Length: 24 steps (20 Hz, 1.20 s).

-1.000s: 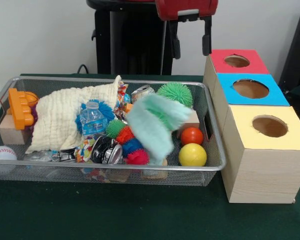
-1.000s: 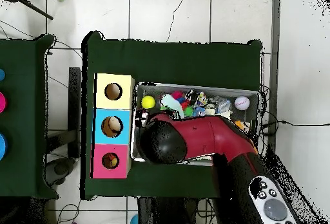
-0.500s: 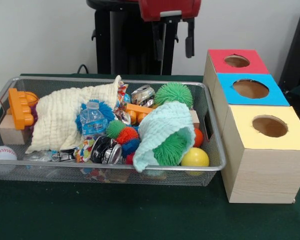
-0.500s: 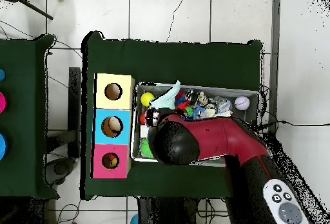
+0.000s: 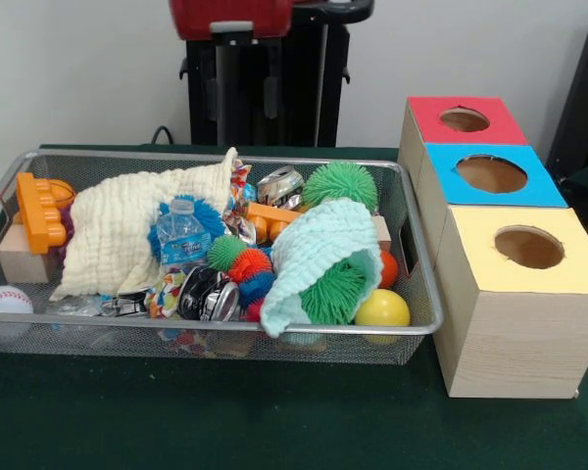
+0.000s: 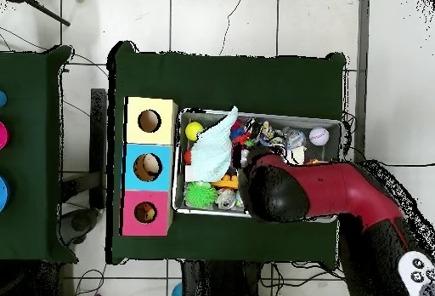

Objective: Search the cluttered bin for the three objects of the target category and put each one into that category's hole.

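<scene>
The wire bin (image 5: 418,257) holds mixed toys. A mint cloth (image 5: 323,257) lies at its right end, draped over a green spiky ball (image 5: 333,294). Beside it sit a yellow ball (image 5: 382,308) and an orange-red ball (image 5: 388,266). A second green spiky ball (image 5: 341,183) rests at the back. My gripper (image 5: 245,108) hangs open and empty high above the bin's back rim, left of the spiky ball. In the overhead view the arm (image 6: 289,195) hides the bin's middle; the mint cloth (image 6: 212,146) and the yellow ball (image 6: 195,132) show.
Three boxes with round holes stand right of the bin: red (image 5: 495,122), blue (image 5: 539,186), yellow (image 5: 578,259). A cream cloth (image 5: 127,230), a water bottle (image 5: 181,235), small spiky balls (image 5: 243,266), an orange brick toy (image 5: 39,211), a wooden block (image 5: 20,259) and a baseball (image 5: 5,302) fill the left.
The mint cloth was falling through the air a second ago and has settled over a green spiky ball. My gripper has moved left along the back of the bin.
</scene>
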### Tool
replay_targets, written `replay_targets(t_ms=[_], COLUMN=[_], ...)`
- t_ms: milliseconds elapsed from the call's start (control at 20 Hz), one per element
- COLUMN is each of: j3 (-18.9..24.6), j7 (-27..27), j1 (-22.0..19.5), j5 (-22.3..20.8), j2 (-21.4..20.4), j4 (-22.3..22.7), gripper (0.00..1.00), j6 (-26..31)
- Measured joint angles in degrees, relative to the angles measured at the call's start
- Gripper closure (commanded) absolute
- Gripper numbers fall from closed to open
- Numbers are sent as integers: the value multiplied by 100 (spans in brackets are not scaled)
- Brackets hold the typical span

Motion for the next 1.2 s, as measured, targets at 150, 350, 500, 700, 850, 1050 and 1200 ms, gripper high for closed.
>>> replay_targets(t_ms=[150, 350, 500, 700, 850, 1050, 1200], j3=[93, 225, 225, 197, 126, 61, 40], j7=[-15, -39, -39, -39, -39, -39, -39], j1=[-164, -412, -482, -423, -296, -137, -79], j5=[-142, -437, -781, -1157, -1476, -1849, -2091], j2=[61, 236, 387, 511, 627, 802, 950], j4=[0, -2, -2, -3, -5, -4, -4], gripper=[0, 0, 0, 0, 0, 0, 0], j6=[1, 0, 1, 0, -2, -26, -35])
